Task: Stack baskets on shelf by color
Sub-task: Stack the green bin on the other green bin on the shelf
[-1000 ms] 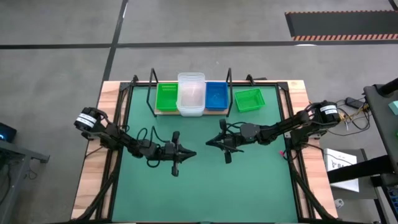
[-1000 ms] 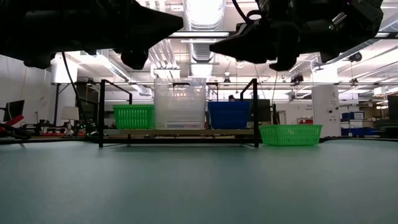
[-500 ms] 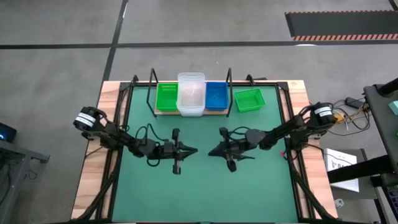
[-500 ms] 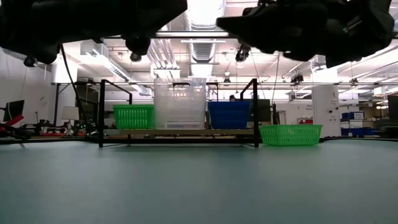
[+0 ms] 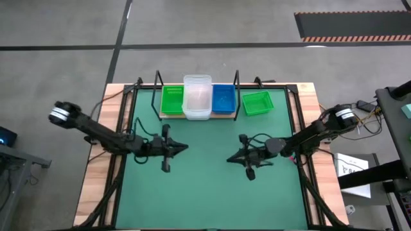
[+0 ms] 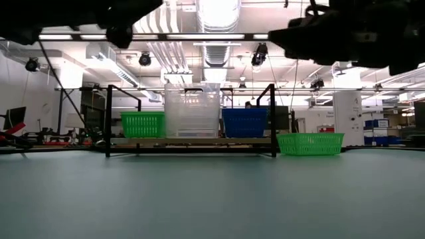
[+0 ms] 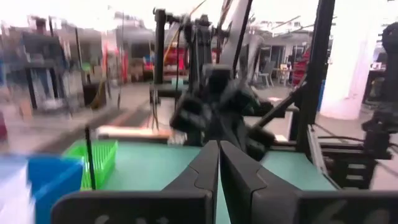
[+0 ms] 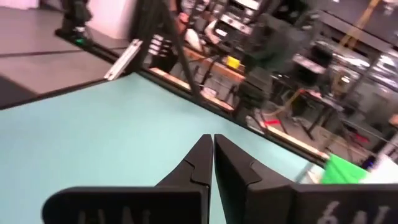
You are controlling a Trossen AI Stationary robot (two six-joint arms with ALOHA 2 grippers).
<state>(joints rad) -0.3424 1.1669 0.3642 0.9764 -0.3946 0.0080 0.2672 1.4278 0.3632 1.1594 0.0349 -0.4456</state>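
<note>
Green mat, no legible writing

This is a robotics lab or workshop hall. Beyond the desk, the low view shows exposed ventilation ducts and spot lamps on a high ceiling, racks with equipment, and a computer monitor. From above, the floor is grey concrete with a striped hazard mat.

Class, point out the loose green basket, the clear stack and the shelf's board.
Loose green basket (image 5: 257, 102), high view, its perforated bottom.
Clear stack (image 5: 197, 97), high view, centre.
Shelf board (image 6: 192, 141), low view, front edge.
</note>
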